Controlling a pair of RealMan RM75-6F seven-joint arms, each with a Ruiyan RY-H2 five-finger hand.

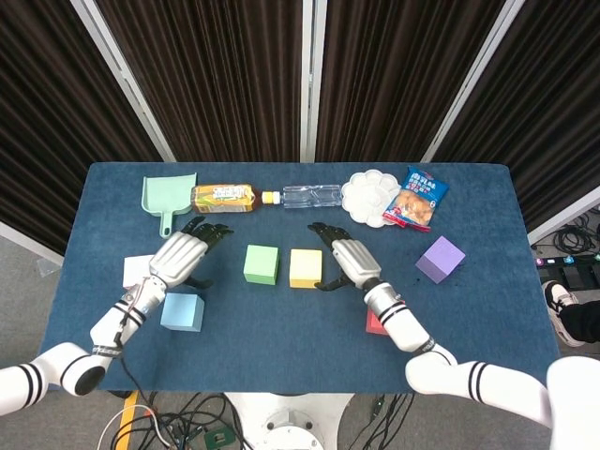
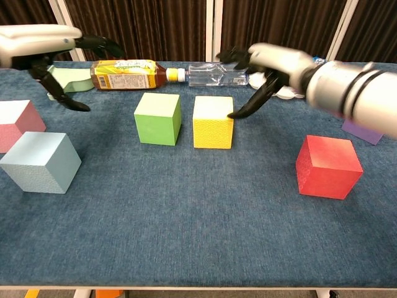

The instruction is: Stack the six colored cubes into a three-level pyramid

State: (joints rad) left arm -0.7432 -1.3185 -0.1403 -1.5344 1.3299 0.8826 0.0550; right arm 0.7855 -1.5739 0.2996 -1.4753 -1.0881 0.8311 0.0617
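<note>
The green cube [image 1: 262, 264] [image 2: 157, 118] and the yellow cube [image 1: 306, 268] [image 2: 213, 121] stand side by side mid-table with a narrow gap. My right hand [image 1: 345, 261] [image 2: 273, 62] hovers just right of the yellow cube, fingers spread, one fingertip at its top right edge, holding nothing. A red cube [image 1: 377, 324] [image 2: 327, 166] lies partly under that forearm. The purple cube [image 1: 440, 259] sits far right. My left hand [image 1: 183, 255] [image 2: 49, 46] hangs open above the table left of the green cube. Close by it are the pink cube [image 1: 133, 272] [image 2: 17, 124] and the light blue cube [image 1: 182, 312] [image 2: 40, 162].
Along the back edge lie a mint dustpan [image 1: 169, 195], a tea bottle [image 1: 222, 198] [image 2: 127, 73], a clear bottle [image 1: 309, 196] [image 2: 214, 74], a white palette plate [image 1: 368, 197] and a snack bag [image 1: 416, 199].
</note>
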